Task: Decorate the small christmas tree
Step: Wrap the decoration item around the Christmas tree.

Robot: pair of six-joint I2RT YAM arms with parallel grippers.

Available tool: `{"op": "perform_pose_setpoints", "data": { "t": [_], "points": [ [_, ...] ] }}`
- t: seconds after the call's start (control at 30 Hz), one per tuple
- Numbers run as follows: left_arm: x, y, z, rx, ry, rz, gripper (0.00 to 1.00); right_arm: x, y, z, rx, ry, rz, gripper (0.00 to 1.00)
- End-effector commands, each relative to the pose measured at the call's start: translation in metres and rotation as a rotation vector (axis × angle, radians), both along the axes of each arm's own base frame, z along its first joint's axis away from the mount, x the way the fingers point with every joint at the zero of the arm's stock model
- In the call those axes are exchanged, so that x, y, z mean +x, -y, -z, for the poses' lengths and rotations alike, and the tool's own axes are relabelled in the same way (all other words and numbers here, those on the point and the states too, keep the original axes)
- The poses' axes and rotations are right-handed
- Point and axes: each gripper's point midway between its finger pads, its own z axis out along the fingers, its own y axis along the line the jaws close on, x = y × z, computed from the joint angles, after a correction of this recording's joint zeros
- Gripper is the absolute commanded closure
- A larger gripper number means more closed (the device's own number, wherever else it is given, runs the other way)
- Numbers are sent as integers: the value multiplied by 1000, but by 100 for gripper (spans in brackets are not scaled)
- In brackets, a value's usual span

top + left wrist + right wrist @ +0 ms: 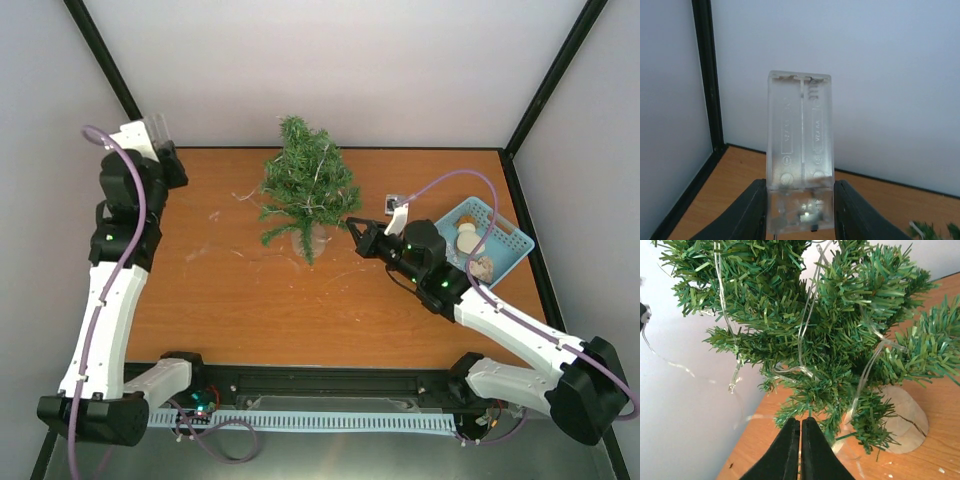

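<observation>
The small christmas tree (305, 185) stands at the back middle of the table on a pale wooden base (905, 415). A thin clear light wire (807, 325) is draped through its green branches (840, 305). My right gripper (352, 228) sits just right of the tree. In the right wrist view its jaws (800, 422) are pressed together just below a low branch, with nothing visible between them. My left gripper (160, 140) is raised at the back left corner, shut on a clear plastic battery box (800, 150) that stands upright between its fingers (747, 212).
A light blue basket (505, 250) with pale ornaments in it sits at the right edge of the table. A small dark item (393, 203) lies between the basket and the tree. Black frame posts (707, 75) and white walls enclose the back and sides.
</observation>
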Motion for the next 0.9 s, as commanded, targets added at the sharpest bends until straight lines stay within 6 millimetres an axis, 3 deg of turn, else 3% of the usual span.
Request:
{"op": "perform_pose_setpoints", "data": {
  "t": [0.0, 0.2, 0.4, 0.5, 0.63, 0.73, 0.87],
  "points": [
    [-6, 1, -47, 16, 72, 59, 95, -3, -1, -22, 30, 49, -16, 95],
    [-23, 7, -83, 23, 132, 102, 95, -13, -4, -26, 10, 74, -71, 96],
    [-44, 38, -115, -17, 191, 278, 95, -20, -13, -1, -259, 155, -198, 79],
    [-55, 50, -125, -32, 203, 350, 95, -23, -12, -7, -383, 239, -239, 72],
    [-70, 78, -123, -84, 190, 523, 95, -34, -21, -51, -412, 420, -293, 69],
    [-83, 94, -116, -126, 186, 624, 95, -44, -36, -98, -381, 547, -311, 60],
    [-102, 115, -111, -166, 197, 772, 95, -40, -54, -153, -288, 604, -301, 48]
  ]
}}
